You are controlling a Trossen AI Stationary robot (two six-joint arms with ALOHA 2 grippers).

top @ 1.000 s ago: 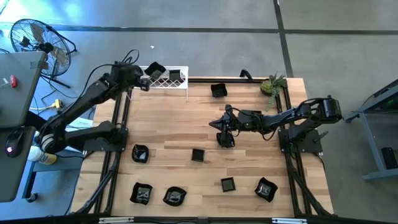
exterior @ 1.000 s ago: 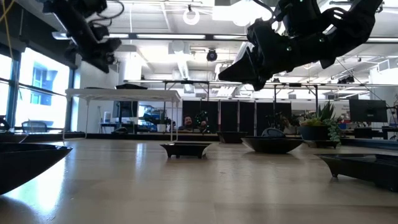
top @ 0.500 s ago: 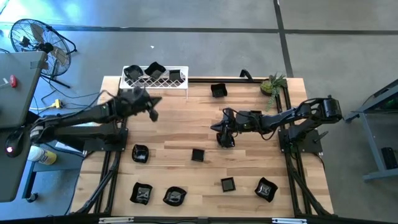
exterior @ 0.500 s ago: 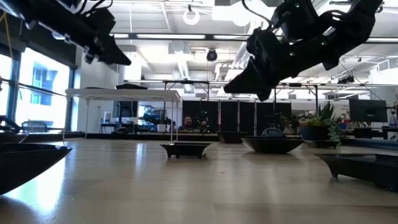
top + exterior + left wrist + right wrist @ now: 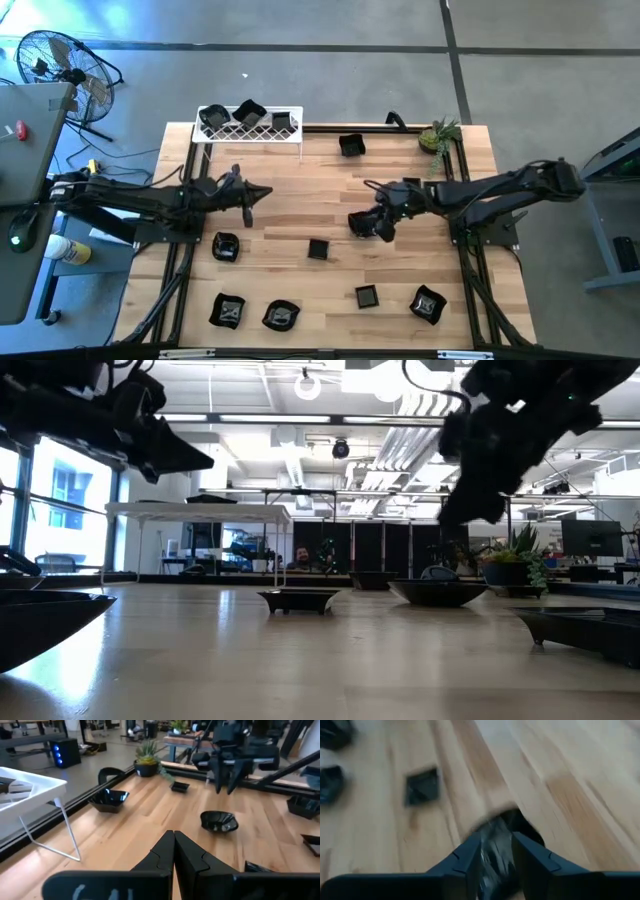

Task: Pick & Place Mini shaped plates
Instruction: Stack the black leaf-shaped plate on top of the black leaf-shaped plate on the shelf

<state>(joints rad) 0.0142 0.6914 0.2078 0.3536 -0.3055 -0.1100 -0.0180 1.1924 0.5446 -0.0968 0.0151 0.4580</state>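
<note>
While both arms hung over the table (image 5: 300, 200), I logged the right gripper (image 5: 496, 851) directly above one mini plate (image 5: 520, 822), fingers slightly parted, the dish lying between and just ahead of the tips; whether they touched its rim I could not tell, the wrist view being smeared. Left gripper (image 5: 173, 851): fingers pressed together, holding nothing, pointing across the table toward the same dish (image 5: 218, 820), but well apart from it. Right arm nearer. Remaining plates: one mid-table (image 5: 318, 249), several along the near edge, one (image 5: 351, 145) by the plant (image 5: 438, 134), some in the white rack (image 5: 250, 122). Dish's long axis: not discernible.
</note>
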